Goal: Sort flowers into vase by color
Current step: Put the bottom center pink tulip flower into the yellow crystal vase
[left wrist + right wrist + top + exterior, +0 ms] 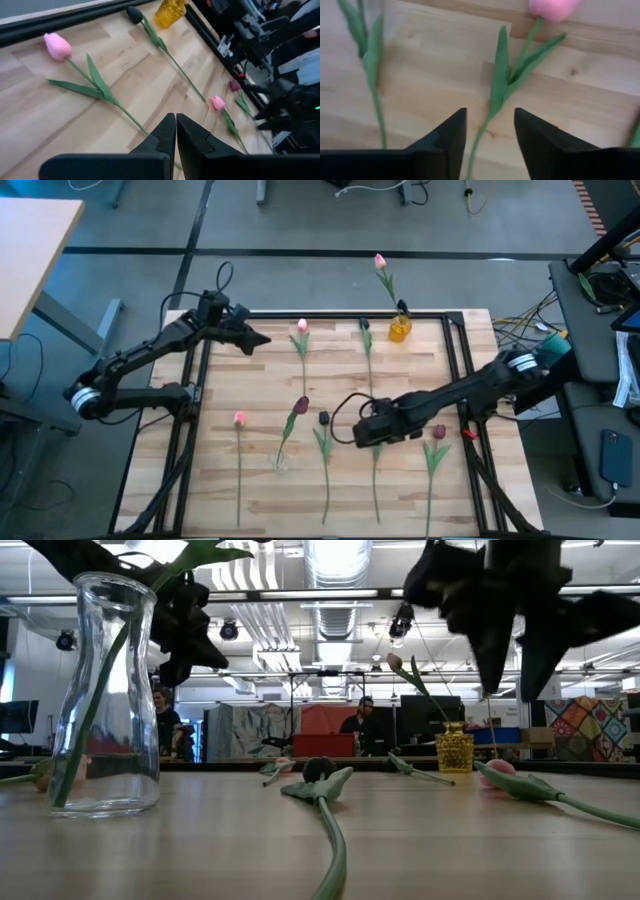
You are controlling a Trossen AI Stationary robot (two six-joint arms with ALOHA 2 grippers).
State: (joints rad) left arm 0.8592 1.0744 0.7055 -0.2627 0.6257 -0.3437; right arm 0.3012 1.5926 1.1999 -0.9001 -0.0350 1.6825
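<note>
Pink tulip lies lower centre in the high view, its stem running lengthwise between your right gripper's parted fingers. Left gripper, pinched closed, waits upper left, well apart.

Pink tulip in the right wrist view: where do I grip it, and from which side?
Take the bare stem just below the leaves, from straight above: the pink tulip lies flat on the table, and the right end effector's open fingers straddle that stem. The left end effector waits, shut, far-left.
</note>
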